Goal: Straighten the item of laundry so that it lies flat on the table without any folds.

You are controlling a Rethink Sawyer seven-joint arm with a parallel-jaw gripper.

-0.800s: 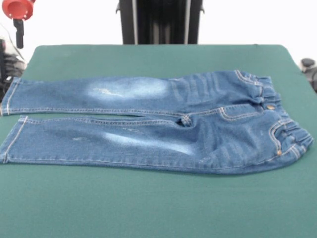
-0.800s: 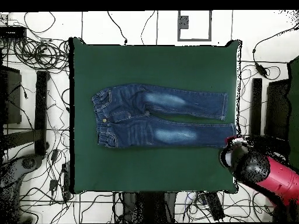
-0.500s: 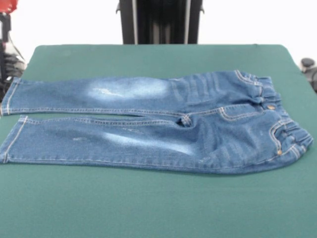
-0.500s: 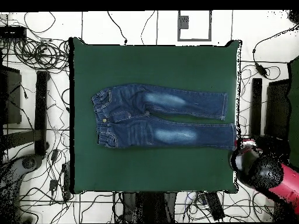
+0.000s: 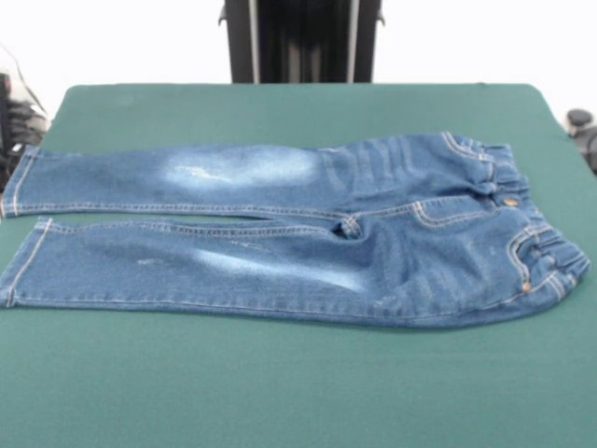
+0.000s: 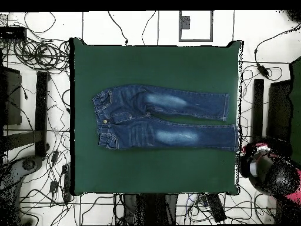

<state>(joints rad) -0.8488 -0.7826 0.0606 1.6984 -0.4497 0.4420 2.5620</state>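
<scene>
Lying flat on the table (image 5: 298,392), the jeans (image 5: 298,238) are spread out with both legs straight and side by side. In the front view the waistband (image 5: 527,215) is at the 3 o'clock side and the two leg ends (image 5: 23,224) reach the table's edge at 9 o'clock. Pale faded patches show on each leg, and whitish stitching runs along the seams. A small wrinkle sits at the crotch, where the legs meet; the gathered waistband is bunched a little.

In the overhead view the jeans (image 6: 164,118) lie a little toward 3 o'clock of the table's middle, with the waistband at 9 o'clock and the leg ends at 3 o'clock. The arm's end (image 6: 273,176) is off the table (image 6: 153,65), beyond its corner at about 4 o'clock, apart from the cloth. The claw itself is hidden there, so I cannot tell if it is wide or narrow. Cables (image 6: 41,53) lie on the floor around the table.
</scene>
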